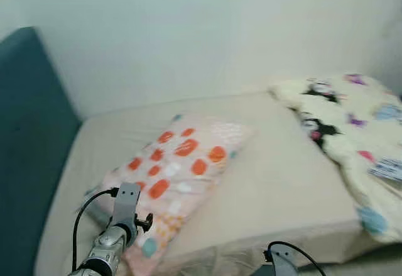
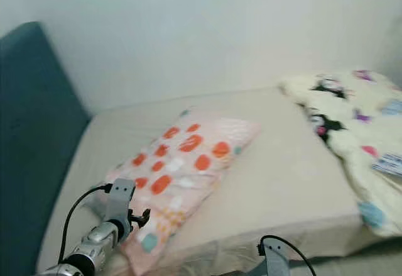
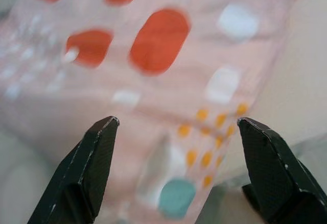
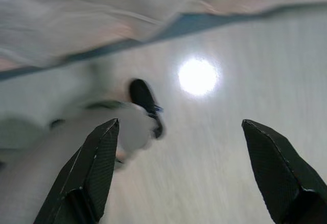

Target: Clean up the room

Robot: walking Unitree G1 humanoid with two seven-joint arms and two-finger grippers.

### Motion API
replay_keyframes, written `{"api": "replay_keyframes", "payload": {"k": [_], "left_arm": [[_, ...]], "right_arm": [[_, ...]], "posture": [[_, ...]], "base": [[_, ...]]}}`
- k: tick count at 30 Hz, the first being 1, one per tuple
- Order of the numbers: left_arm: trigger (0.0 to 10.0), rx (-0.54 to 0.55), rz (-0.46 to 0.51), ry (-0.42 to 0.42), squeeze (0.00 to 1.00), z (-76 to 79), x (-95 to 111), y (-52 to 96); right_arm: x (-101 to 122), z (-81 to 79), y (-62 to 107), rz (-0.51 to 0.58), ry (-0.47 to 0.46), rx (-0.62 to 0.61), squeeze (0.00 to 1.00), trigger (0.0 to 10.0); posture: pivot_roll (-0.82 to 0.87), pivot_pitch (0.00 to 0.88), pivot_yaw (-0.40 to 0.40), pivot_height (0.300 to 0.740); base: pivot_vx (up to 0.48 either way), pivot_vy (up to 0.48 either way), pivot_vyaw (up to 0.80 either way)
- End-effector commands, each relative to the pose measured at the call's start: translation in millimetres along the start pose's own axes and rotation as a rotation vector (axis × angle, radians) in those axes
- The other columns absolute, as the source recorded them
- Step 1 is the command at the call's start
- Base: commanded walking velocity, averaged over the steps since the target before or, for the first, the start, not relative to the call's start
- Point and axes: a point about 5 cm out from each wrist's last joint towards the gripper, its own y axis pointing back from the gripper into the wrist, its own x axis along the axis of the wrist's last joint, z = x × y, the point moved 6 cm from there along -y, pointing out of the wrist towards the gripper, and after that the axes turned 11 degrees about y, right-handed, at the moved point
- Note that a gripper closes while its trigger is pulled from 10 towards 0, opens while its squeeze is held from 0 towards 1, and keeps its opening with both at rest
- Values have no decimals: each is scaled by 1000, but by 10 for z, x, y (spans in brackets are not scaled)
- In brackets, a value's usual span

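The bed takes up most of what's ahead, beige sheet stretched flat, pushed up against a pale wall. A teal headboard rises along the robot's left side. Over on the right, a cream quilt with cartoon prints is heaped in a rumpled pile, spilling over that side of the bed. And there in the middle-left lies the pillow, pink with orange and white spots, set at a slant, its near corner reaching toward the bed's front edge.

Now the left arm is up over that near corner, black cable looping off it. From its wrist, the left gripper has its fingers spread wide, nothing between them, hovering right above the pillow's end where the small orange dots and a teal spot sit. I can't say it's touching.

The right gripper is low, its fingers likewise spread wide and empty, pointed at a pale floor with a bright glare spot. The shot is blurred; a dark shape sits near the middle, too smeared to name.
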Motion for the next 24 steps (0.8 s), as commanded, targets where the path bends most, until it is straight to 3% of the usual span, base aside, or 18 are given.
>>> {"api": "replay_keyframes", "payload": {"k": [1, 4, 9, 13, 15, 18, 20, 24], "left_arm": [[10000, 27, -46, -1, 0, -86, -158, 49], [10000, 40, -65, -5, 0, -118, -216, 67], [10000, 120, -147, -47, 0, -299, -470, 172], [10000, 224, -275, -91, 0, -574, -883, 406], [10000, 236, -294, -88, 0, -609, -948, 449], [10000, 250, -326, -87, 0, -654, -1057, 519], [10000, 270, -386, -75, 0, -705, -1249, 641], [10000, 285, -451, -63, 0, -719, -1452, 769]], "right_arm": [[32, -57, -4, 8, 4, 11, 0, 10000], [46, -53, -4, 14, 4, 8, 0, 10000], [179, 3, -8, 63, -51, -13, 0, 10000], [566, 133, 2, 191, -193, -27, 0, 10000], [643, 154, 8, 213, -212, -26, 0, 10000], [759, 166, 17, 245, -222, -20, 0, 10000], [859, 144, 23, 266, -213, -8, 0, 10000], [851, 73, 17, 255, -185, 9, 0, 10000]], "posture": [[-50, 23, 36, 740], [-51, 20, 37, 740], [-48, 19, 39, 740], [-52, 27, 48, 740], [-52, 27, 48, 740], [-48, 32, 45, 740], [-48, 32, 45, 740], [-45, 34, 36, 740]], "base": [[0, 0, 0], [0, 0, 0], [0, 0, 0], [0, 0, 0], [0, 0, 0], [0, 0, 0], [0, 0, 0], [0, 0, 0]]}}
